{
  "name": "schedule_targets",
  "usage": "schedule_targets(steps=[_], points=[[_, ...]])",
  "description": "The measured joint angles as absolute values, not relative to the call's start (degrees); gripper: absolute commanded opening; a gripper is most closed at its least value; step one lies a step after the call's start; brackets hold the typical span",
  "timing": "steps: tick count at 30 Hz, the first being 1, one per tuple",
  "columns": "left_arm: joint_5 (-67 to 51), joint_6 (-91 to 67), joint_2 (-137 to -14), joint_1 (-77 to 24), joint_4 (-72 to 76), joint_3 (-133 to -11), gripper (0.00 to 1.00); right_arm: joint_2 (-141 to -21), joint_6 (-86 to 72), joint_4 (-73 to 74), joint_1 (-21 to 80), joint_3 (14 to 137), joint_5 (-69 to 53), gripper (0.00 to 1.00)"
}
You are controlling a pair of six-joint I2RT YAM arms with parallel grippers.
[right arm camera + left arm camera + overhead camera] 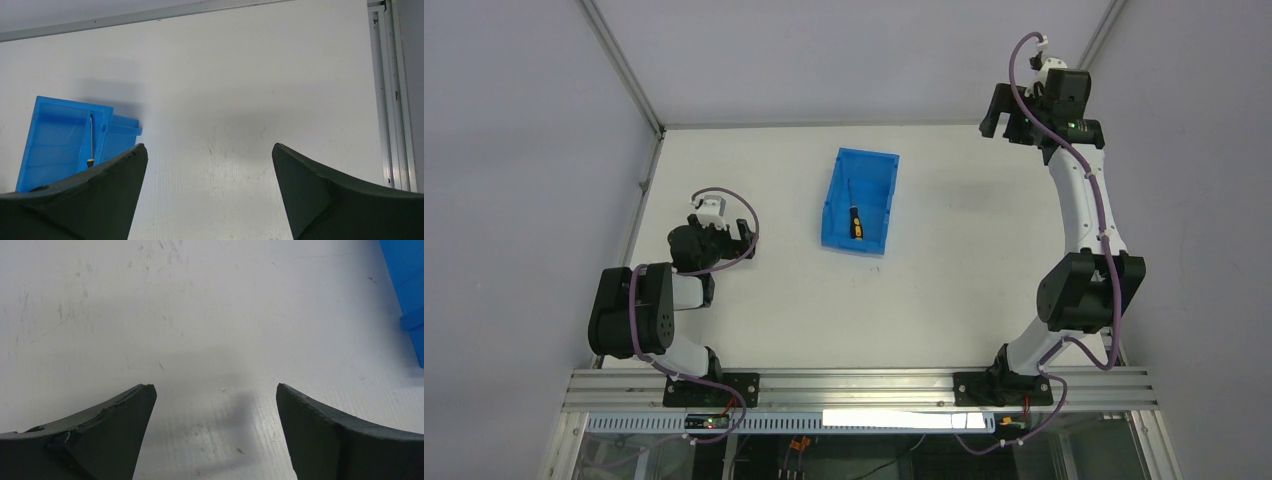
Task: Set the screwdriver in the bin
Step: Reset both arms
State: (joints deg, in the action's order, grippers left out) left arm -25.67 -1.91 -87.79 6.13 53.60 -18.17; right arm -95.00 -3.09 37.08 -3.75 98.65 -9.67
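The screwdriver [855, 222] lay inside the bin [876, 180] at mid-desk [984, 290], handle toward the arms. The left claw [215, 390] hung spread and empty over bare desk. The right claw [207, 150], also spread and empty, was well apart from the bin.

The blue bin [867, 168] sits near the middle of the white table [984, 290], its long side running away from the arms at a slight slant. The screwdriver [854, 212] lies inside it, handle toward the near end and shaft pointing to the far end. The 2 arms are well apart from the bin. The left gripper [745, 233] is folded in low at the left, and the right gripper [997, 120] hangs by the far right corner.
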Motion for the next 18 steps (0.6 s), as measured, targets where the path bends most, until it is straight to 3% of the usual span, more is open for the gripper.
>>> schedule_targets(steps=[18], points=[[-25.67,-1.91,-87.79,6.13,53.6,-18.17,0.99,-95.0,-5.1,35.33,-3.11,97.95,-7.05,0.99]])
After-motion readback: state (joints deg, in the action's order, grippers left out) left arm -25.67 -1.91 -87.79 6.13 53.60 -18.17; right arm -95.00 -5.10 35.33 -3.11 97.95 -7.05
